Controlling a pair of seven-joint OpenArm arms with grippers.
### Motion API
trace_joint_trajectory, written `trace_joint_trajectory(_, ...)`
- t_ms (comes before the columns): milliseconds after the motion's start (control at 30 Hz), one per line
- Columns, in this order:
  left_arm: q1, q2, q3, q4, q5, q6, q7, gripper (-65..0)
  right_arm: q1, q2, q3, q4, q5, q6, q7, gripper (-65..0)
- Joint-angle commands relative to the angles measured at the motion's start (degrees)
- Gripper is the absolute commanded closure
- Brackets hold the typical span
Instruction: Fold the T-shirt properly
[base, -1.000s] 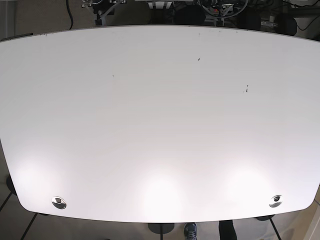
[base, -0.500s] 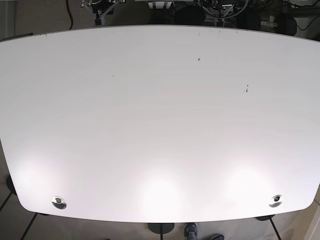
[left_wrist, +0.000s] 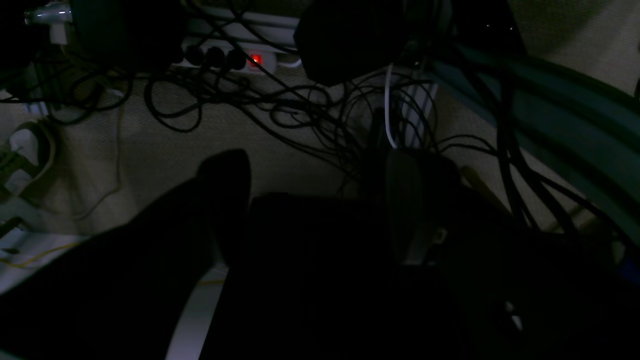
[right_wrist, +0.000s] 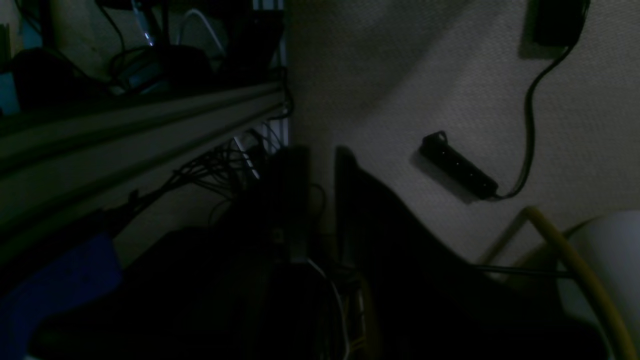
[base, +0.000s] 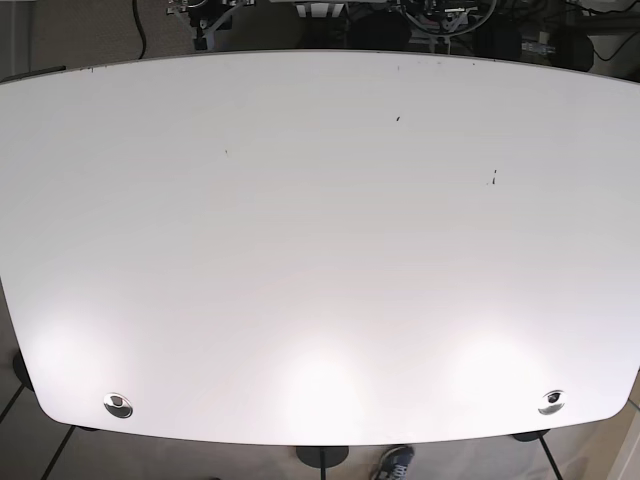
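Note:
No T-shirt shows in any view. The white table (base: 320, 250) bears nothing but a few small dark specks. Part of an arm shows dimly at the top edge of the base view. Both wrist views are dark and look down at the carpeted floor. My left gripper (left_wrist: 315, 170) is a dark silhouette with its two fingers wide apart and nothing between them. My right gripper (right_wrist: 322, 165) is a dark silhouette with its fingers nearly together, only a thin slit of floor between them, holding nothing.
Two metal discs (base: 118, 405) (base: 551, 401) sit near the table's front corners. A power strip with a red light (left_wrist: 255, 60) and tangled cables (left_wrist: 300, 110) lie under the left gripper. A black power strip (right_wrist: 457, 172), a yellow tube (right_wrist: 575, 260) and a metal beam (right_wrist: 125, 135) lie near the right gripper.
The table looks the same. Only a shoe below the table's front edge has shifted a little to the right.

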Motion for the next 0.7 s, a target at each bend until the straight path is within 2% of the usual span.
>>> trace_joint_trajectory(33,0.3,-0.16,-0.05,-0.06,0.1,0.26,-0.32,-39.7,-0.41,0.51,0.01,-0.06,0.32,0.04,0.87,-8.3)
trace_joint_trajectory(400,0.15,-0.28,-0.28,0.18,0.02,0.2,-0.57,-39.5,-0.28,0.16,0.02,-0.41,0.27,0.04,0.75,-8.3)
trace_joint_trajectory(700,2.44,-0.36,-0.22,4.7,0.12,0.05,-0.66,-39.6,-1.36,0.35,-0.06,-0.14,0.08,0.17,0.72,-8.3)
